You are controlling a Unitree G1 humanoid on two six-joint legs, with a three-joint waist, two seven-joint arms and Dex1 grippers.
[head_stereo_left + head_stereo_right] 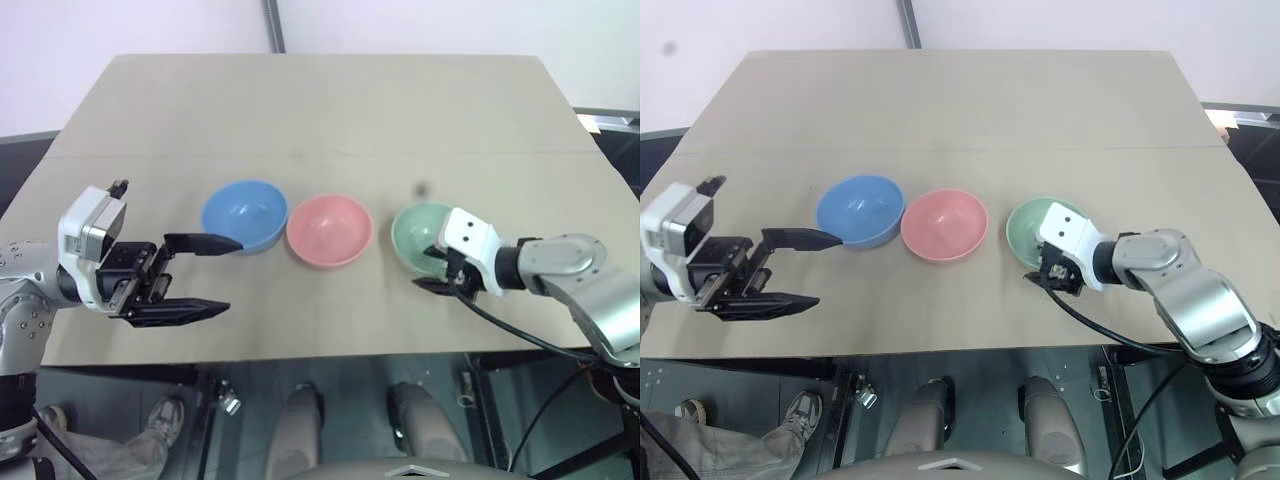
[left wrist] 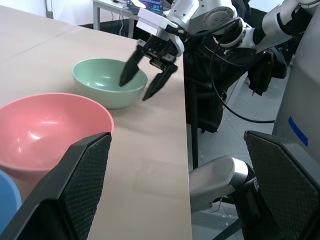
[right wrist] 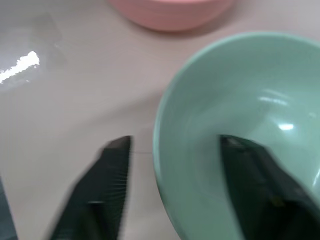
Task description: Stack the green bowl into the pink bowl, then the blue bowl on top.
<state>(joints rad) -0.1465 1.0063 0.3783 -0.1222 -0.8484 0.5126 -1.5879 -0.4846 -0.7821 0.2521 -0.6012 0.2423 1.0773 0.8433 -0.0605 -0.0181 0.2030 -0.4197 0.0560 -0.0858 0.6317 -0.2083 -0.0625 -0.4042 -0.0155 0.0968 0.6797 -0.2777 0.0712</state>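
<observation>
One claw (image 2: 141, 77) astride green bowl (image 2: 102, 80) rim

right gripper (image 1: 440, 272) hides green bowl's (image 1: 415, 232) near rim.

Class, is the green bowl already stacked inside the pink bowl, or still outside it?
Outside: the green bowl sits on the table beside the empty pink bowl.

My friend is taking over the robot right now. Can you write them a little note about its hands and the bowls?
Left gripper: open, empty, beside the blue bowl.
Right gripper: fingers straddling the green bowl's near rim, one inside, one outside; not yet clamped.
Bowls: in a row on the table, blue, pink bowl, green, each apart.
Done: nothing stacked.
Left: grip green, put it into pink, then blue on top.
</observation>
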